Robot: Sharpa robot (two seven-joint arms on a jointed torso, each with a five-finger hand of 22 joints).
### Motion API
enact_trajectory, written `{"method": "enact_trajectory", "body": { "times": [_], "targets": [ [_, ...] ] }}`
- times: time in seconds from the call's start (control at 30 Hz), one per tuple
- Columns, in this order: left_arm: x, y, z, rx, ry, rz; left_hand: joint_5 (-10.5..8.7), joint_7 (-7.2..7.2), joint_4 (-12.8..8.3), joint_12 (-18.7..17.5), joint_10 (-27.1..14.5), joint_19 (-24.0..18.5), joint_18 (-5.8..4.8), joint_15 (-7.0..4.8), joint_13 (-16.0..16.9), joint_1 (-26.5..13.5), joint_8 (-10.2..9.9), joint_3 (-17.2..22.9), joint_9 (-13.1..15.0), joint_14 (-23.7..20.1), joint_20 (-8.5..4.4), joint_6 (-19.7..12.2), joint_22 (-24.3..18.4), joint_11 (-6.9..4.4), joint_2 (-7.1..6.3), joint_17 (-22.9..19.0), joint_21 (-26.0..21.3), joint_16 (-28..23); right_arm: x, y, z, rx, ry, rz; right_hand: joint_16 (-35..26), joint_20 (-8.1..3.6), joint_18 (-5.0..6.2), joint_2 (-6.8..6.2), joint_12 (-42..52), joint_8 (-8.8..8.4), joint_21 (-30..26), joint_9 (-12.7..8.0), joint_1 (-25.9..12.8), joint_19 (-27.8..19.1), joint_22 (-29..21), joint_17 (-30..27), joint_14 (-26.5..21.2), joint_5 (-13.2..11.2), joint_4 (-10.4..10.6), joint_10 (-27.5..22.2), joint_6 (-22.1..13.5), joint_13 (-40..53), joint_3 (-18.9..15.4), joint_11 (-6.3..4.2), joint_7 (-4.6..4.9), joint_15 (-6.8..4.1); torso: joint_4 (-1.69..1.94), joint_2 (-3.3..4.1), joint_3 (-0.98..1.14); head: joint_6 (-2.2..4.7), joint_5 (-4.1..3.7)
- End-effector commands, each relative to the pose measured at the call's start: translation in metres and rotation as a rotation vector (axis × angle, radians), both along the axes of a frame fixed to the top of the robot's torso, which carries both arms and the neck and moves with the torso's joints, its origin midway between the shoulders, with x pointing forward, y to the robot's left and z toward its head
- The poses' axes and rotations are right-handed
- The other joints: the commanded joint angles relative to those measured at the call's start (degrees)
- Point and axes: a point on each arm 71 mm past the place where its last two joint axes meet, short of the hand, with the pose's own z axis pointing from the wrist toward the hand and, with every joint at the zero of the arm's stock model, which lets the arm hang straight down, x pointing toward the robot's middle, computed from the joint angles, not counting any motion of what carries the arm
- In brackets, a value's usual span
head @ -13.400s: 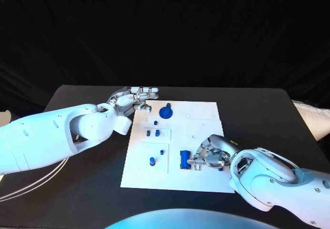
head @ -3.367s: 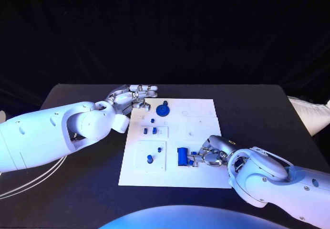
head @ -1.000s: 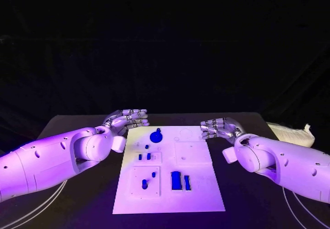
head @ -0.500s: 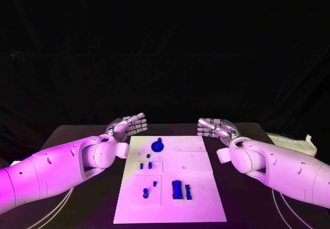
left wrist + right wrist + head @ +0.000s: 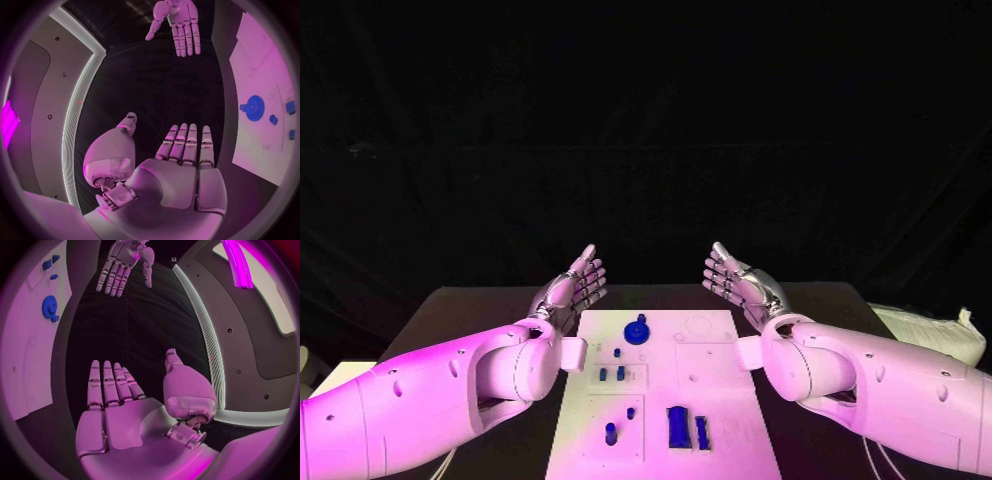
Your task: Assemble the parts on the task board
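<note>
Lifted at the left of the far end of the table (image 5: pixel 473 305): left robot hand (image 5: pixel 574 285), flat and spread wide, fingers straight and apart, palm turned inward toward the other, holding nothing and touching nothing. Seen likewise in the left wrist view (image 5: pixel 181 165), empty, well apart from the board.

In the middle of the table, running from its far edge toward the near edge: task board (image 5: pixel 718 400), a flat white plate. Standing at its far end, a blue gear (image 5: pixel 636 329) with a small knob on top. Nearer, toward the board's left side, a pair of small blue pegs (image 5: pixel 612 373); nearer again, another small blue peg (image 5: pixel 630 412) and a longer one (image 5: pixel 610 434). Toward the near edge, a blue block (image 5: pixel 678 428) with a thin blue strip (image 5: pixel 702 432) just beside it.

Likely light, rigid plastic, smooth and rather slippery; not fragile, but easily tipped or flicked away. Best taken in a fingertip pinch: pegs by their sides near the top, gear by its knob or rim, block across its narrow faces. Whether each is seated or loose cannot be told.

Raised at the right of the far end: right robot hand (image 5: pixel 737 283), equally flat and open, palm facing the left one, empty, touching nothing. Same in the right wrist view (image 5: pixel 125 410).
</note>
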Motion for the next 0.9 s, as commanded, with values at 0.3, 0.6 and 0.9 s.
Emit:
{"method": "enact_trajectory", "body": {
  "times": [0.3, 0.6, 0.9],
  "targets": [
    [-0.0138, -0.0039, 0.0156, 0.151, -0.156, 0.162, -0.59, -2.27, 0.0, -0.3, -13.4, -9.5, -6.26, -0.90, -0.2, -17.0, -0.4, -4.7, -0.2, -11.9, -6.36, -12.4, -5.4, -1.35, 0.64, -1.0, -0.3, -4.0, -0.0110, -0.0009, 0.0119, -0.006, -0.051, -0.159, -0.4, -3.94, -6.15, -0.35, -0.4, -0.40, -1.1, -0.3, -18.5, -13.5, -1.8, -1.7, -14.4, -0.6, -0.1, -13.6, -11.9, -0.2, 1.4, -0.79, -2.69, -0.21, 0.15, -0.05, 0.08, 0.10, -0.02],
    [-0.0141, -0.0041, 0.0158, 0.153, -0.157, 0.163, -0.59, -2.27, 0.0, -0.3, -17.6, -12.5, -6.26, -0.90, -0.2, -22.3, -0.4, -9.4, -0.2, -15.6, -6.36, -16.3, -10.8, -1.35, 0.64, -1.0, -0.3, -4.0, -0.0110, -0.0009, 0.0119, -0.006, -0.051, -0.159, -0.4, -3.94, -6.15, -0.35, -0.4, -0.40, -1.1, -0.3, -24.3, -17.7, -1.8, -1.7, -18.9, -0.6, -0.1, -17.9, -15.6, -0.2, 1.4, -0.79, -2.69, -0.21, 0.15, -0.05, 0.08, 0.10, -0.02],
    [-0.0141, -0.0041, 0.0158, 0.153, -0.157, 0.163, -0.59, -2.27, 0.0, -0.3, -20.5, -14.6, -6.26, -0.90, -0.2, -25.9, -0.4, -9.4, -0.2, -18.1, -6.36, -19.0, -10.8, -1.35, 0.64, -1.0, -0.3, -4.0, -0.0110, -0.0009, 0.0119, -0.006, -0.051, -0.159, -0.4, -3.94, -6.15, -0.35, -0.4, -0.40, -1.1, -0.3, -28.3, -20.6, -1.8, -1.7, -22.0, -0.6, -0.1, -20.9, -18.2, -0.2, 1.4, -0.79, -2.69, -0.21, 0.15, -0.05, 0.08, 0.10, -0.02]
  ]
}}
